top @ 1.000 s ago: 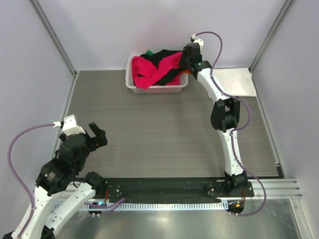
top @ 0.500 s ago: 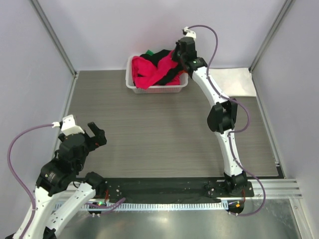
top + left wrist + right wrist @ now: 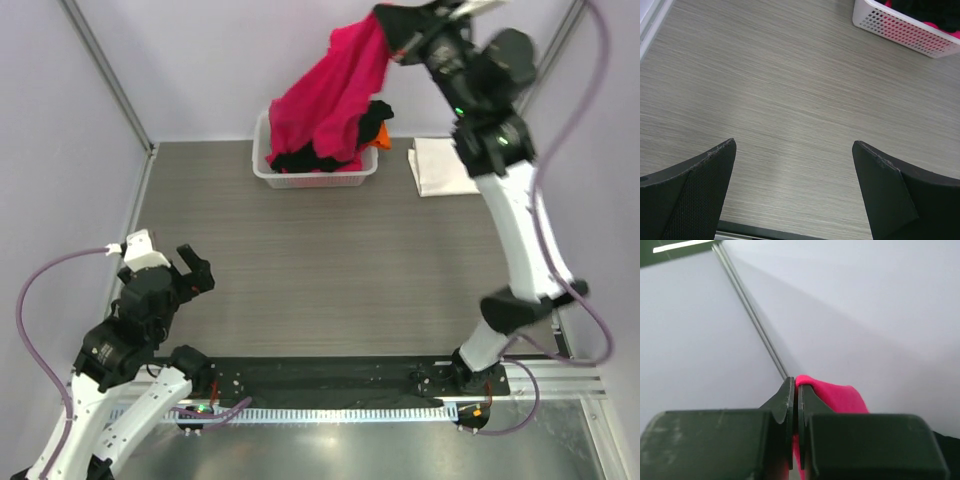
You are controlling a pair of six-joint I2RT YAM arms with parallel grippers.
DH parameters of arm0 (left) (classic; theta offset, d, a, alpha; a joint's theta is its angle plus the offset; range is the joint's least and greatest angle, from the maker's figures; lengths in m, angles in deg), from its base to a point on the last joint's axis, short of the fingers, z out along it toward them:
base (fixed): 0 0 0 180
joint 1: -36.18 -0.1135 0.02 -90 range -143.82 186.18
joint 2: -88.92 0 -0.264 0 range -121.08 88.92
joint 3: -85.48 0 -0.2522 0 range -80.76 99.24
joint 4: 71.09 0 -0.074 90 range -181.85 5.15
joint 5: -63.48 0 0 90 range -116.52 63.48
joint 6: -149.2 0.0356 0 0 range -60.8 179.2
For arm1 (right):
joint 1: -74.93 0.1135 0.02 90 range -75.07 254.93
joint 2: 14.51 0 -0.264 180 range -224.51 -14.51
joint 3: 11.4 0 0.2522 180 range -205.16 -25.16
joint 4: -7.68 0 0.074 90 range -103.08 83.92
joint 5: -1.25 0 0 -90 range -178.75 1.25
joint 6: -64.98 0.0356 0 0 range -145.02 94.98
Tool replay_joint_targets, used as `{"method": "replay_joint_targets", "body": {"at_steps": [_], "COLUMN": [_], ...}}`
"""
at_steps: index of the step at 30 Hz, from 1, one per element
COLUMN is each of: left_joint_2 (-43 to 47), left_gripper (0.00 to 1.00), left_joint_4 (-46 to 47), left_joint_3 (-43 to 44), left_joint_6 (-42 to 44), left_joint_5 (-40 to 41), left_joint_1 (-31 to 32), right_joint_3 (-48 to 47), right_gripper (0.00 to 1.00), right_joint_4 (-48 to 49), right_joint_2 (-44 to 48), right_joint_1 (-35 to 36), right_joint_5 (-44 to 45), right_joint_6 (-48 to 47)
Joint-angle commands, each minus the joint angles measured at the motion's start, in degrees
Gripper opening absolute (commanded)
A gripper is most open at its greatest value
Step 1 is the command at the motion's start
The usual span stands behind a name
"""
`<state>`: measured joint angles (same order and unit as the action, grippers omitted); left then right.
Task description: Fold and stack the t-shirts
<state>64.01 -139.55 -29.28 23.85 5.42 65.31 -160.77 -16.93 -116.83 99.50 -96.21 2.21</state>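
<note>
My right gripper [image 3: 392,22] is raised high above the white basket [image 3: 262,166] and is shut on the pinkish-red t-shirt [image 3: 330,90], which hangs from it down into the basket. In the right wrist view the jaws [image 3: 797,390] pinch a fold of the pink cloth [image 3: 840,397]. Black [image 3: 320,158] and orange [image 3: 381,133] shirts stay in the basket. A white folded shirt [image 3: 440,165] lies on the table right of the basket. My left gripper [image 3: 190,270] is open and empty, well above bare table at the front left [image 3: 795,150].
The basket's corner shows at the top right of the left wrist view [image 3: 900,30]. Grey walls with metal posts [image 3: 110,80] enclose the table on three sides. A black strip and rail run along the near edge [image 3: 330,385].
My right arm has swung up and lifted the pinkish-red shirt out of the basket; it now hangs stretched. The white folded shirt is still in view. The left arm has not moved.
</note>
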Motion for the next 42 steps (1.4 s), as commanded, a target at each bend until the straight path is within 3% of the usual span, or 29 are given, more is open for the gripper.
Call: {"method": "replay_joint_targets", "body": {"at_steps": [1, 3, 7, 10, 11, 12, 13, 17, 21, 26, 27, 29, 30, 34, 36, 39, 40, 42], "left_joint_2": [-1.02, -1.64, -5.93, -11.91, -13.75, -18.12, -20.51, -38.6, -58.55, -85.4, -88.88, -98.78, -101.98, -112.98, -116.67, -117.48, -116.78, -115.03], "left_gripper": [1.0, 1.0, 1.0, 1.0, 1.0, 1.0, 1.0, 1.0, 1.0, 1.0, 1.0, 1.0, 1.0, 0.98, 0.91, 0.55, 0.27, 0.05], "left_joint_4": [1.44, 1.61, 2.92, 5.47, 8.7, 10.47, 12.05, 17.25, 17.34, 14.45, 13.31, 10.85, 10.23, 9.0, 9.17, 10.48, 10.66, 11.1], "left_joint_3": [-0.07, -0.16, 1.25, 3.61, 4.23, 5.02, 6.77, 16.43, 31.28, 52.45, 60.5, 67.22, 74.04, 86.9, 89.31, 88.8, 86.88, 83.79], "left_joint_6": [0.37, 0.64, 1.51, 2.74, 3.18, 4.49, 5.03, 8.37, 8.02, 12.5, 12.41, 11.89, 11.71, 9.43, 7.16, 4.6, 3.11, 1.96], "left_joint_5": [1.45, 1.89, 1.89, 2.51, 2.51, 2.42, 2.25, -1.17, -15.13, -14.01, -14.62, -17.26, -17.79, -19.98, -21.31, -23.49, -23.94, -23.42], "left_joint_1": [-0.3, -0.3, -0.3, -0.3, -0.3, -0.3, -0.3, -3.09, -11.54, -15.31, -15.93, -17.25, -17.61, -18.93, -19.72, -20.6, -21.03, -21.21], "right_joint_3": [12.5, 19.82, 46.49, 60.05, 62.2, 64.22, 66.68, 68.2, 69.43, 72.33, 72.68, 73.47, 73.65, 73.82, 73.74, 73.65, 74.0, 74.61], "right_gripper": [0.01, 0.01, 0.01, 0.04, 0.65, 0.85, 0.99, 1.0, 1.0, 1.0, 1.0, 1.0, 1.0, 1.0, 1.0, 1.0, 1.0, 1.0], "right_joint_4": [2.01, -1.61, -8.29, -17.31, -20.32, -24.7, -26.74, -32.73, -34.06, -33.97, -33.97, -33.97, -34.06, -34.41, -34.5, -34.67, -34.68, -34.5], "right_joint_2": [13.53, 21.44, 36.38, 46.58, 48.51, 50.62, 51.17, 49.94, 50.03, 52.13, 52.57, 53.01, 53.36, 53.98, 53.98, 53.9, 54.07, 53.98], "right_joint_1": [-0.5, -0.5, -0.58, -0.58, -0.58, -0.58, -0.58, -0.58, -0.67, -0.58, -0.58, -0.58, -0.58, -0.58, -0.58, -0.58, -0.58, -0.58], "right_joint_5": [8.06, 16.72, 26.43, 37.24, 38.91, 39.71, 39.72, 35.95, 32.17, 27.87, 27.25, 26.1, 24.88, 23.29, 23.11, 22.76, 22.84, 22.93], "right_joint_6": [-1.21, 0.36, 6.08, 13.63, 15.73, 17.76, 18.65, 19.45, 18.74, 18.22, 18.3, 18.13, 17.95, 16.46, 15.67, 15.14, 14.97, 14.96]}}
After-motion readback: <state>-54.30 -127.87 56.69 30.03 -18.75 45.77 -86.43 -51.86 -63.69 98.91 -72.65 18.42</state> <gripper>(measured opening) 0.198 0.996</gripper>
